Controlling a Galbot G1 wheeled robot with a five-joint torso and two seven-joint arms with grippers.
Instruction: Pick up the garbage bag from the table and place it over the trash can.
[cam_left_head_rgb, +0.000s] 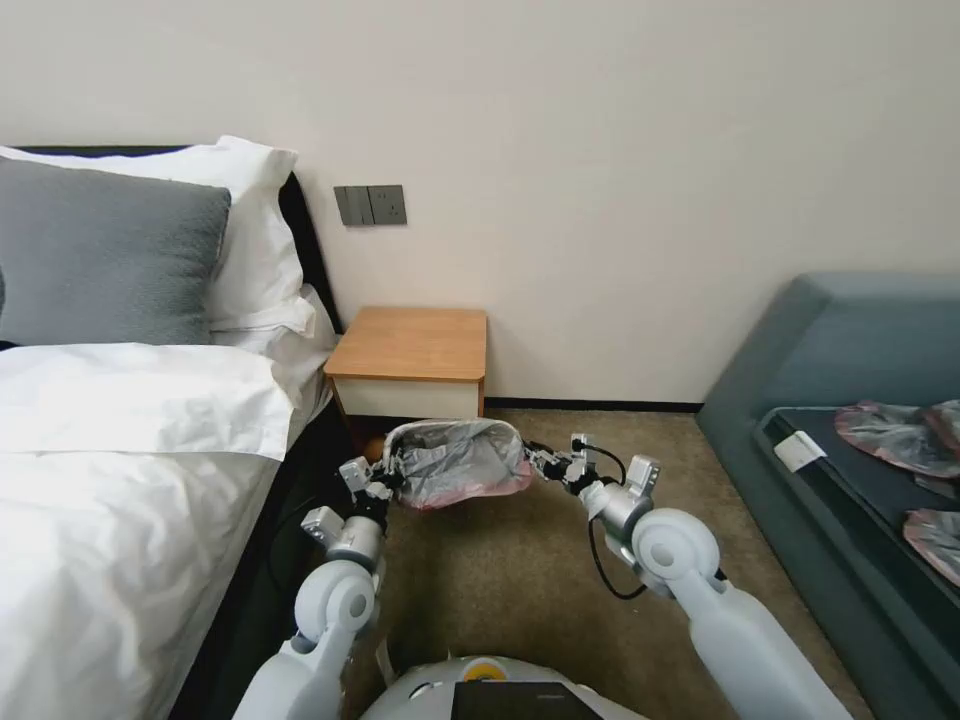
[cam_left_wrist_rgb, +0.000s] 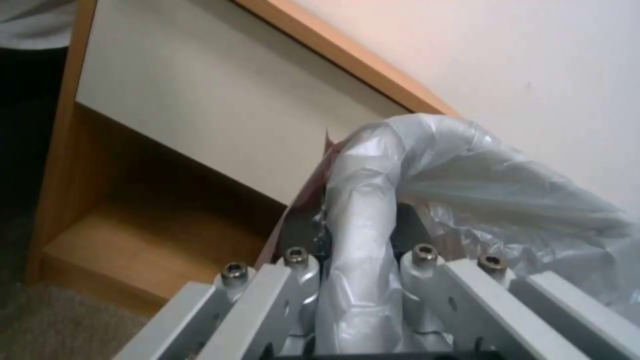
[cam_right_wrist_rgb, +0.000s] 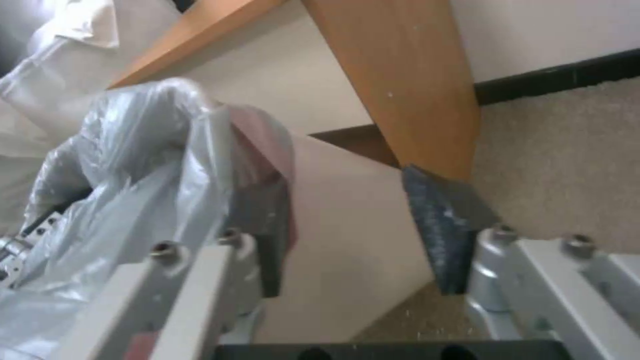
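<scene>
Left gripper (cam_left_head_rgb: 385, 487) is clamping the garbage bag (cam_left_head_rgb: 458, 462) at its 9 o'clock edge. In the left wrist view the fingers (cam_left_wrist_rgb: 303, 270) are pinching the trash can's rim, covered by grey plastic, between them.

Right gripper (cam_left_head_rgb: 535, 462) is sitting at the bag's 3 o'clock edge. In the right wrist view its jaws are standing spread: one finger (cam_right_wrist_rgb: 270, 235) is sitting inside the bag's rim with plastic draped over it, the other finger (cam_right_wrist_rgb: 443, 230) is hanging bare with a wide gap between them. So it is hooking the rim, not pinching it.

Garbage bag is lining the trash can, which the left gripper is holding by its rim, mouth open and facing up, pink-red rim showing along the 6 o'clock side. It is sitting off the table, in the air in front of the drawer front.

Table (cam_left_head_rgb: 410, 345) is standing at 12 o'clock from the bag, against the wall, top bare. Lower shelf (cam_left_wrist_rgb: 153, 240) is showing in the left wrist view. Cream-white trash can wall (cam_right_wrist_rgb: 347, 240) is lying just beyond the right gripper's fingers in the right wrist view.

Bed (cam_left_head_rgb: 130, 470) is lying at 9 o'clock, sofa (cam_left_head_rgb: 850, 340) at 3 o'clock with flat grey-pink bags (cam_left_head_rgb: 890, 435) on it. Wall switches (cam_left_head_rgb: 370, 205) are sitting above the table.
</scene>
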